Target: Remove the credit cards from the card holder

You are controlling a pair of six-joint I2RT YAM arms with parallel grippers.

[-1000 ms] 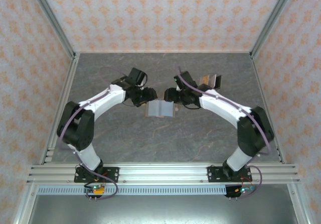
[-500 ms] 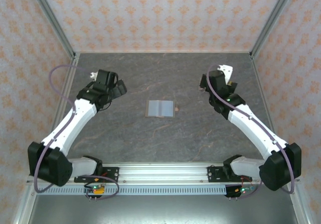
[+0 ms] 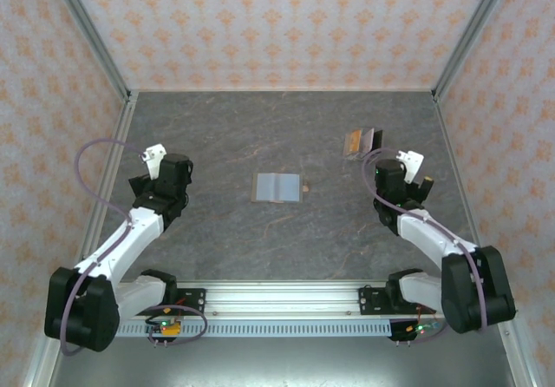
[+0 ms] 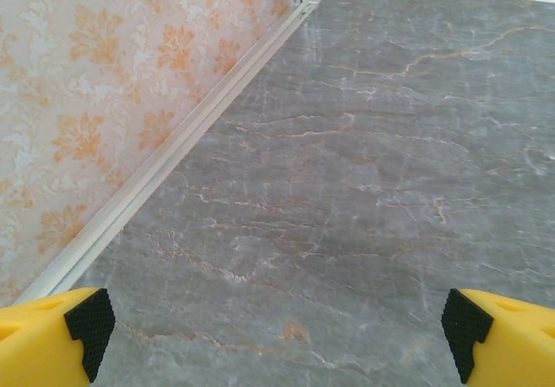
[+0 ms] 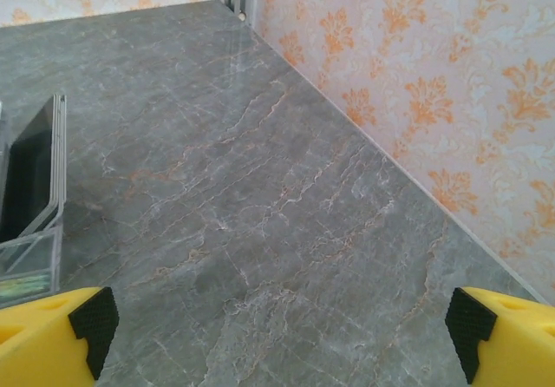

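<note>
The card holder lies opened flat at the middle of the table, grey-blue panels up, with a small tan tab at its right edge. A small stack of credit cards rests on the table at the back right; in the right wrist view the cards show at the left edge, dark and clear ones. My left gripper is open over bare table to the far left of the holder. To the holder's right, just in front of the cards, my right gripper is open with nothing between its fingers.
Patterned walls close the table on the left, right and back. A metal rail runs along the foot of the left wall. The aluminium base rail crosses the near edge.
Both grippers were at the card holder a second ago. They have let go, opened wide and pulled back to the left and right sides. The holder stays flat on the table.
</note>
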